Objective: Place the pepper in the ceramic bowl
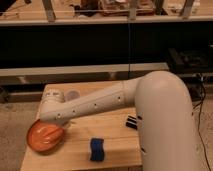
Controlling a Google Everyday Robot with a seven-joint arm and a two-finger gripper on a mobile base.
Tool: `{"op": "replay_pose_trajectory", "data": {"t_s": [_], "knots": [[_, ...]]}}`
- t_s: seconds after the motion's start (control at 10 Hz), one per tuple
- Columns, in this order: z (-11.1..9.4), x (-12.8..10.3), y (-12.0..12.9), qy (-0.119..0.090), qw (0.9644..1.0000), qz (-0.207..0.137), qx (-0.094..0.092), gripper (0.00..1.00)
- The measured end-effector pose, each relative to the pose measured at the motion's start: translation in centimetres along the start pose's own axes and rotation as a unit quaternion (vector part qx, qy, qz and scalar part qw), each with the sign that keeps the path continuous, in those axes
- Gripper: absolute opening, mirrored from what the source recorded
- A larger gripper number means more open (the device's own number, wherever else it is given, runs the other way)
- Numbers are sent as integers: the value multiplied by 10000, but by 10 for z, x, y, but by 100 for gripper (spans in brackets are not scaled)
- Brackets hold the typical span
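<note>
Landmark: the orange bowl (36, 142), which sits at the left front edge of the wooden table (117, 150).

Arm: the white arm (100, 102) reaches from the robot's large body, to the right of the bowl, leftward across the table. Its wrist ends directly above the bowl's rear half.

Gripper: the gripper (51, 124) hangs from the wrist, just over the bowl or dipping into it. The wrist covers most of it, so I cannot tell whether it is wide, narrow or holding anything.

Pepper: a ridged orange shape (48, 133) lies inside the bowl beneath the gripper. It is possibly the pepper, but its colour blends with the bowl and the reading is uncertain.

Other items:
- A blue object (96, 149) stands on the table to the right of the bowl, near the front edge and apart from it.
- A small black object (132, 122) lies farther right of the bowl, beside the robot's body.
</note>
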Motion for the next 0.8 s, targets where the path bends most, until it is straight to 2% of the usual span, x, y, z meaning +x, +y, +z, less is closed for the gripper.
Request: {"op": "replay_pose_trajectory", "data": {"t_s": [0.2,0.4,0.5,0.6,0.8], "knots": [[0,-1,-1,10,10000,-19,42,40],[1,-1,0,35,10000,12,88,47],[1,-8,-2,24,9999,3,109,54],[1,-11,-4,10,9999,-10,128,56],[1,0,1,67,9999,23,142,73]]}}
